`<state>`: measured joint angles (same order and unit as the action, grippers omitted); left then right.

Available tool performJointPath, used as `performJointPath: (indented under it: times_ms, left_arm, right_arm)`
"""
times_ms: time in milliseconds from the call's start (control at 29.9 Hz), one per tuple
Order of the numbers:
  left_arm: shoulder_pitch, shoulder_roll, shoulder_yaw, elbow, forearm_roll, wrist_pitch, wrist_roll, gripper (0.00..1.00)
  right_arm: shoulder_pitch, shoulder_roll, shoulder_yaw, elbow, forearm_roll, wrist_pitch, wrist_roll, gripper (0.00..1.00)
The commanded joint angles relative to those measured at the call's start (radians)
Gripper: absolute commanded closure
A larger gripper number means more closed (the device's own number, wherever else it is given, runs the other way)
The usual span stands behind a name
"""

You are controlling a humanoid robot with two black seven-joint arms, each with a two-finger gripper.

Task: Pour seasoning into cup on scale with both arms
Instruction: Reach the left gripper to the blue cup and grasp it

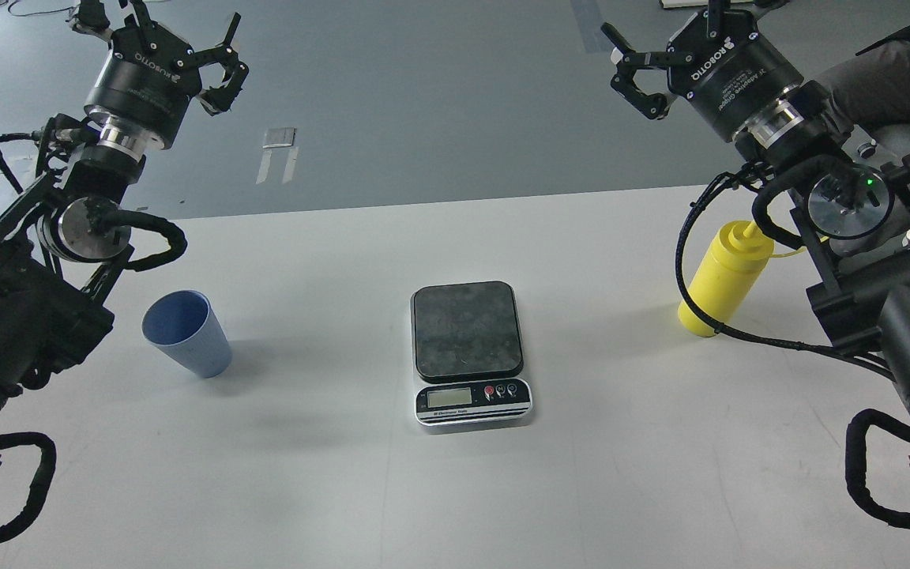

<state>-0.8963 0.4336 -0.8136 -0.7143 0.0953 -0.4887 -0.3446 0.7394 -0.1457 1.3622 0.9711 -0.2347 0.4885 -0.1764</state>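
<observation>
The white rectangular table was seen carrying three items, well apart. The small flat kitchen scale with its dark platform was placed centrally. The bright yellow plastic squeeze bottle was positioned upright at right, the pale blue tapered cup at left. Both the left end effector and the right end effector were held raised, fingers spread, nothing gripped.

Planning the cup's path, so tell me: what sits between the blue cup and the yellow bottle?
In the head view, only the scale lies between the cup and the bottle; its platform is bare, and the rest is bare table.
</observation>
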Motion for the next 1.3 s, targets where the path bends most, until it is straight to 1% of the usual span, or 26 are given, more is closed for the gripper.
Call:
performJointPath:
  times_ms: [0, 33, 100, 167, 201, 234, 301, 368, 401, 468, 501, 568, 635, 668, 702, 769, 802, 835, 902, 969, 1103, 1170, 1237, 1270]
  left_arm:
    - [-0.009, 0.017, -0.001, -0.008, 0.131, 0.0, -0.014, 0.02]
    - [-0.012, 0.028, -0.001, -0.014, 0.212, 0.0, -0.034, 0.02]
    - [-0.012, 0.042, -0.001, -0.033, 0.303, 0.0, -0.059, 0.02]
    - [-0.009, 0.088, 0.001, -0.1, 0.503, 0.0, -0.115, 0.02]
    - [-0.004, 0.102, 0.002, -0.12, 0.552, 0.0, -0.128, 0.02]
    - [0.005, 0.126, 0.007, -0.173, 0.649, 0.0, -0.144, 0.02]
    - [0.016, 0.158, 0.011, -0.233, 0.746, 0.0, -0.144, 0.02]
    - [0.057, 0.227, 0.017, -0.348, 0.925, 0.033, -0.144, 0.02]
    - [0.068, 0.243, 0.017, -0.378, 0.97, 0.044, -0.144, 0.02]
    - [0.112, 0.299, 0.019, -0.488, 1.134, 0.082, -0.144, 0.02]
    - [0.112, 0.3, 0.019, -0.488, 1.135, 0.082, -0.144, 0.02]
    - [0.181, 0.356, 0.018, -0.598, 1.297, 0.12, -0.144, 0.02]
    - [0.236, 0.385, 0.019, -0.646, 1.425, 0.157, -0.144, 0.02]
    - [0.267, 0.399, 0.019, -0.652, 1.528, 0.182, -0.144, 0.02]
    - [0.267, 0.399, 0.019, -0.652, 1.529, 0.182, -0.144, 0.02]
    - [0.313, 0.421, 0.019, -0.652, 1.711, 0.228, -0.144, 0.02]
    - [0.329, 0.428, 0.019, -0.652, 1.756, 0.248, -0.144, 0.02]
    - [0.356, 0.444, 0.019, -0.646, 1.825, 0.289, -0.144, 0.02]
    - [0.381, 0.47, 0.025, -0.625, 1.914, 0.343, -0.144, 0.02]
    - [0.385, 0.487, 0.031, -0.591, 1.962, 0.358, -0.144, 0.02]
    - [0.388, 0.525, 0.054, -0.469, 1.999, 0.363, -0.144, 0.02]
    - [0.389, 0.534, 0.068, -0.442, 1.997, 0.366, -0.144, 0.02]
    - [0.39, 0.539, 0.099, -0.425, 1.999, 0.393, -0.144, 0.02]
    - [0.395, 0.544, 0.125, -0.424, 1.997, 0.424, -0.144, 0.02]
  right_arm:
    - [0.0, -0.002, 0.0, 0.0, 0.0, 0.0, 0.0, 0.0]
    - [0.0, -0.002, 0.0, 0.0, 0.0, 0.0, 0.0, 0.0]
    - [0.0, -0.002, 0.0, 0.0, 0.0, 0.0, 0.0, 0.0]
    - [0.0, -0.003, 0.0, 0.0, 0.0, 0.0, 0.0, 0.0]
    - [0.0, -0.003, 0.0, 0.0, 0.0, 0.0, 0.0, 0.0]
    - [0.0, -0.005, 0.0, 0.0, 0.0, 0.0, 0.0, 0.0]
    - [-0.001, -0.005, 0.0, 0.0, 0.0, 0.0, 0.0, 0.0]
    - [-0.003, -0.005, 0.0, 0.0, 0.0, 0.0, 0.0, 0.0]
    - [-0.003, -0.005, 0.0, 0.0, 0.0, 0.0, 0.0, 0.0]
    - [-0.005, -0.006, 0.0, 0.0, 0.0, 0.0, 0.0, 0.0]
    - [-0.005, -0.006, 0.0, 0.0, 0.0, 0.0, 0.0, 0.0]
    - [-0.005, -0.006, 0.0, 0.0, 0.0, 0.0, 0.0, 0.0]
    - [-0.005, -0.008, 0.0, 0.0, 0.0, 0.0, 0.0, 0.0]
    - [-0.006, -0.008, 0.0, 0.0, 0.0, 0.0, 0.0, 0.0]
    - [-0.006, -0.008, 0.0, 0.0, 0.0, 0.0, 0.0, 0.0]
    - [-0.011, -0.008, 0.0, 0.001, 0.001, 0.0, 0.0, 0.0]
    - [-0.011, -0.006, 0.001, 0.001, 0.001, 0.0, 0.0, 0.0]
    - [-0.011, -0.006, 0.0, 0.001, 0.001, 0.0, 0.0, 0.0]
    - [-0.012, -0.006, 0.0, 0.001, 0.001, 0.0, 0.0, 0.0]
    - [-0.012, -0.006, 0.0, 0.001, 0.001, 0.0, 0.0, 0.0]
    - [-0.015, -0.005, 0.0, 0.006, 0.002, 0.0, 0.0, 0.0]
    - [-0.017, -0.005, 0.0, 0.009, 0.003, 0.0, 0.0, 0.0]
    - [-0.017, -0.002, 0.0, 0.011, 0.001, 0.0, 0.0, 0.0]
    - [-0.017, 0.0, 0.0, 0.011, 0.001, 0.0, 0.0, 0.0]
